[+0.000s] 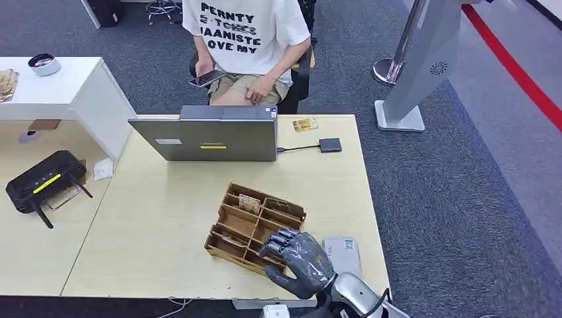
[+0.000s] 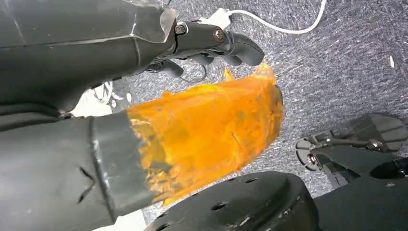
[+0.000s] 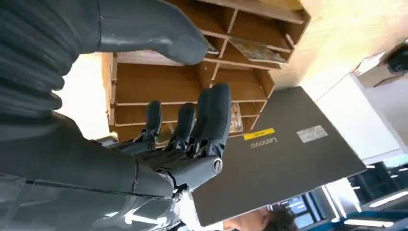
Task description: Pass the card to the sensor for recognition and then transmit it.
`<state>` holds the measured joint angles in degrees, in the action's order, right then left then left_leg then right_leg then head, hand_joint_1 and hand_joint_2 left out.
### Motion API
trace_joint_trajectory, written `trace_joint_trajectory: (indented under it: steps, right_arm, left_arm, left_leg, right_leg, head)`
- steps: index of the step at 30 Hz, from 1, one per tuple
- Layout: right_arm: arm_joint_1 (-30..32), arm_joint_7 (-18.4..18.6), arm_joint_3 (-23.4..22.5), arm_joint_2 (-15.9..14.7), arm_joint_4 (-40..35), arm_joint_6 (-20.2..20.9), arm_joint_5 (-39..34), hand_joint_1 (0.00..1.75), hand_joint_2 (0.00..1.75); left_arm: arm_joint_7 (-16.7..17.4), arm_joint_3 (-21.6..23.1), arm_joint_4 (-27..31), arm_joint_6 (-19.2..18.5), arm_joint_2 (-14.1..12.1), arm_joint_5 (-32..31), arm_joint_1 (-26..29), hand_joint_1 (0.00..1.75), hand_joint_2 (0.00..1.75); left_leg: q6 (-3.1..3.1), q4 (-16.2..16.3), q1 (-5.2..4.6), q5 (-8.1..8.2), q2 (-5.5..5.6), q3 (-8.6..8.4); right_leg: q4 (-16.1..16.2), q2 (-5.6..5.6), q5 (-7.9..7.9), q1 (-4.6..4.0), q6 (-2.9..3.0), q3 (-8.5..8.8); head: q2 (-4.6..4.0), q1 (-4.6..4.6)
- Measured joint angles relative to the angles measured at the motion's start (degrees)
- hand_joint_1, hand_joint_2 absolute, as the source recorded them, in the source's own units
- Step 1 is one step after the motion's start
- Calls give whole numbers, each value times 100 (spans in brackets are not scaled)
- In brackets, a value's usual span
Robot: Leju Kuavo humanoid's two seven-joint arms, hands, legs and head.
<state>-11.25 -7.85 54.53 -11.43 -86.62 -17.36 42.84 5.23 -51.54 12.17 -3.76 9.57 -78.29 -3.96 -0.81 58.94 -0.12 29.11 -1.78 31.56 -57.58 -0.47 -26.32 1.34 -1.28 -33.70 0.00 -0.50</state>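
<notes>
While slatted wooden tray (image 1: 255,225) lies flat, right robot hand (image 1: 296,260) hovers, fingers half-curled.

You get even, bright overhead light in head view; soft short shadows under laptop (image 1: 207,136) and wooden tray (image 1: 255,227). Worktop (image 1: 159,225) slightly washed out. Right wrist view: ceiling strip lights glare at 4 o'clock, near hand (image 3: 159,144) soft-focus. Left wrist view: orange cover (image 2: 207,130) blurred, floor sharp.
</notes>
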Motion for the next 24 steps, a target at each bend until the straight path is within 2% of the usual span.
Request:
trace_joint_trajectory:
  steps: [12,24]
  right_arm:
    - [-73,-42,123,20,4,136,-177,96,175]
    - [-134,170,186,22,92,77,231,93,175]
  left_arm:
    - [-22,0,0,0,0,-4,0,0,0]
    - [-35,0,2,6,0,2,0,0,0]
  left_leg:
    - [0,0,0,0,0,0]
    - [0,0,0,0,0,0]
  right_leg:
    - [0,0,0,0,0,0]
    - [0,0,0,0,0,0]
  head:
    - [0,0]
    - [0,0]
